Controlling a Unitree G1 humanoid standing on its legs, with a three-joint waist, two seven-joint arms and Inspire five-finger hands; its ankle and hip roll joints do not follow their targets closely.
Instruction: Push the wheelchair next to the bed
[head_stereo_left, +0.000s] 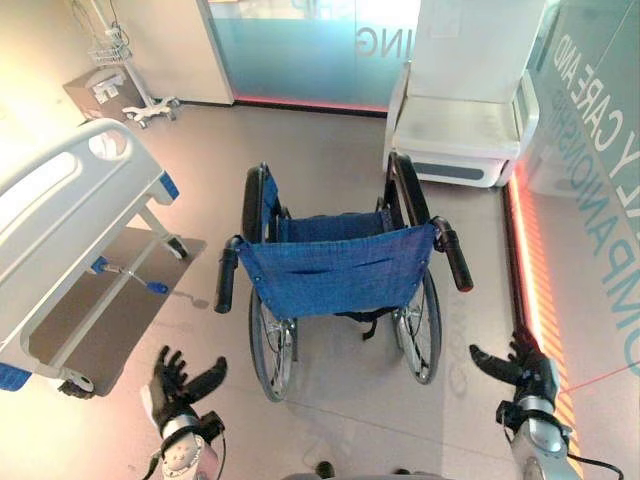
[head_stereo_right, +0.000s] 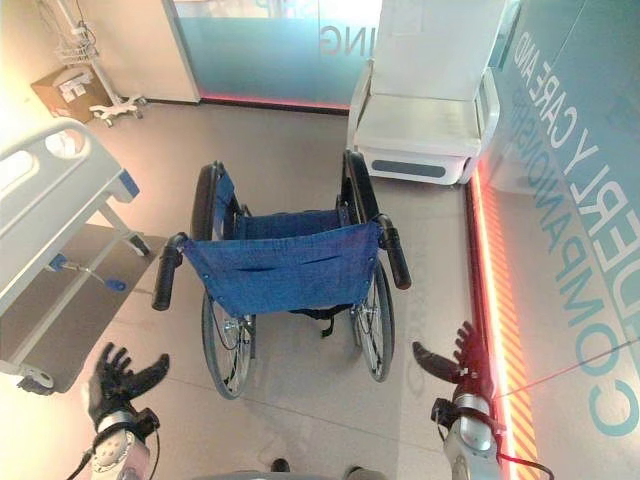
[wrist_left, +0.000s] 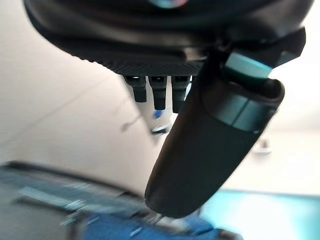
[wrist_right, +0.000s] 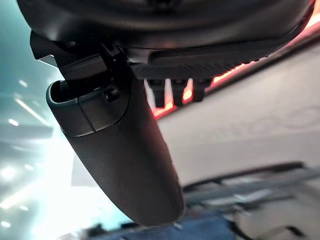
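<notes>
A wheelchair with a blue fabric back and seat stands in the middle of the floor, its back toward me. Two black push handles stick out behind it, the left handle and the right handle. The white hospital bed stands at the left. My left hand is open, low and a little left of the left handle, apart from it. My right hand is open too, below and right of the right handle, touching nothing. In the wrist views the thumbs stand out straight.
A white armchair-like unit stands behind the wheelchair at the right. A glass wall with a red-lit floor strip runs along the right. A stand on castors sits at the far left. The bed's grey shadow reaches toward the wheelchair.
</notes>
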